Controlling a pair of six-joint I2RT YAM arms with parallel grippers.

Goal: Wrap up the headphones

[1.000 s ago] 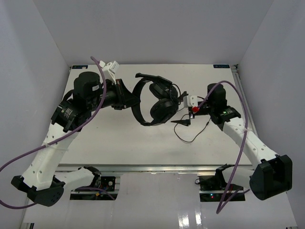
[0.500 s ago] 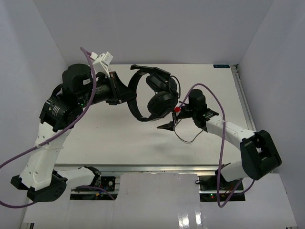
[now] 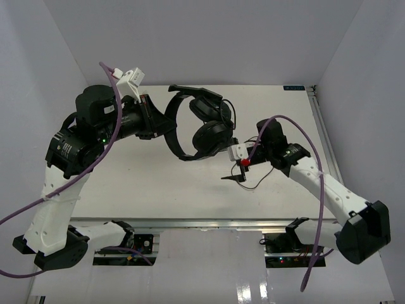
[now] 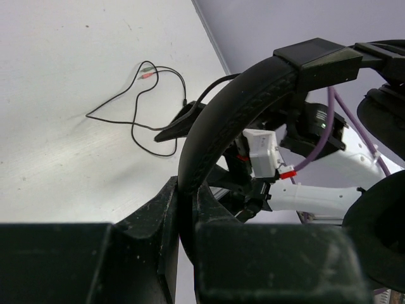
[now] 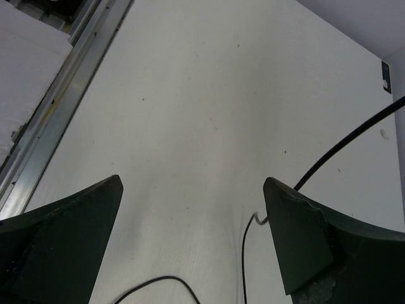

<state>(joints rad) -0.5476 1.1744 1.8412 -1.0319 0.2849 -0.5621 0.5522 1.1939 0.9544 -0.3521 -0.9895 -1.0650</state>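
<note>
The black headphones [image 3: 204, 123] hang in the air above the table's middle, earcups to the right. My left gripper [image 3: 166, 124] is shut on the arched headband [image 4: 253, 107], which runs up between its jaws [image 4: 186, 212]. The thin black cord [image 4: 133, 120] lies in loose loops on the table, its plugs [image 4: 147, 71] at the far end. My right gripper [image 3: 233, 176] hovers below the earcups, open and empty [image 5: 193, 183]. A strand of the cord [image 5: 245, 253] passes just inside its right finger [image 5: 304, 234].
White walls close in the table on three sides. A metal rail [image 3: 209, 221] runs along the near edge and shows again in the right wrist view [image 5: 76, 69]. Purple arm cables [image 3: 291, 120] arch over both arms.
My left arm has carried the headphones a little left and up. My right gripper has come away from the earcups toward the near side, over the cord, and its jaws stand slightly wider.
</note>
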